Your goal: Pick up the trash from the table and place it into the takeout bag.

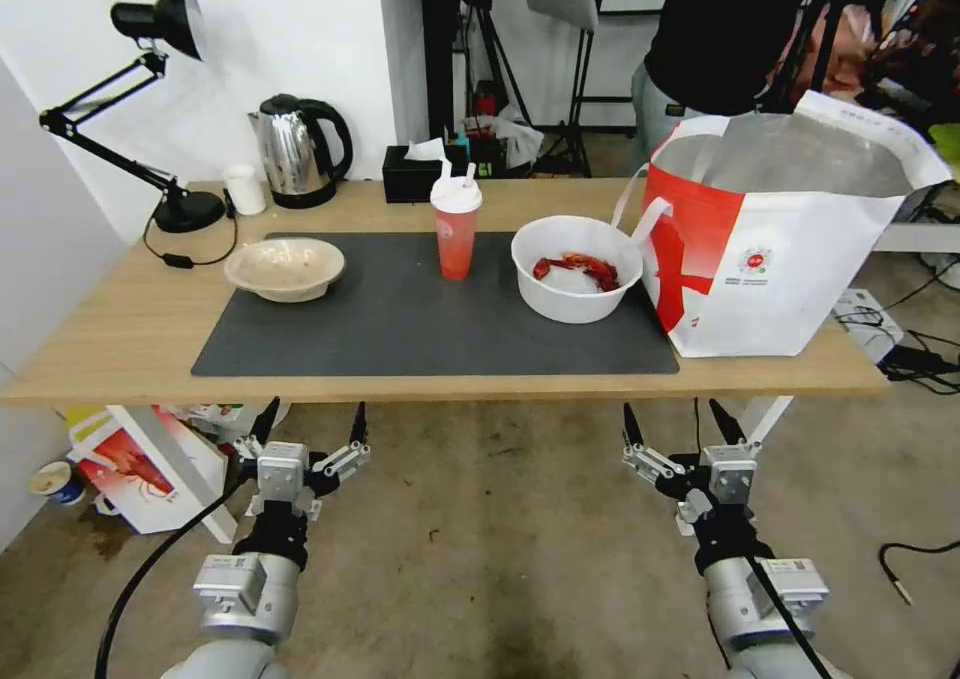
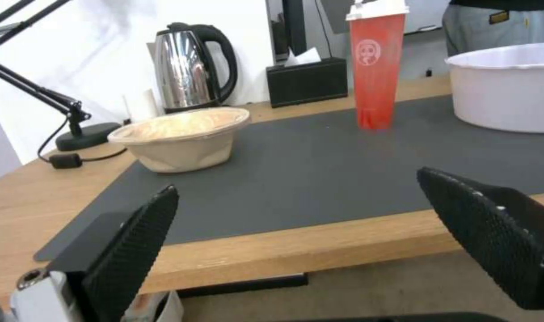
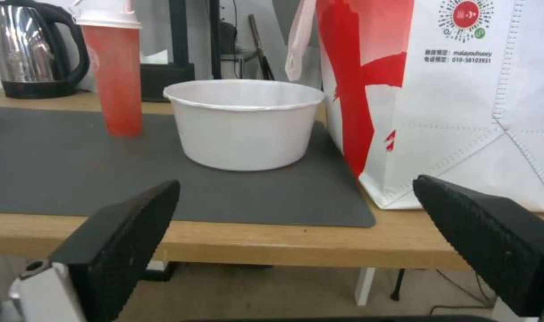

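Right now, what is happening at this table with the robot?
Nothing is held yet. The left tool and the right tool are both open, in front of the near edge of the table. On the grey mat stand three trash items: the beige bowl, the red cup and the white bowl with crayfish scraps. The takeout bag stands open beside the white bowl.

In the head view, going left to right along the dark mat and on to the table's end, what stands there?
Shallow beige bowl → red cup with white lid → white bowl with crayfish scraps → takeout bag.
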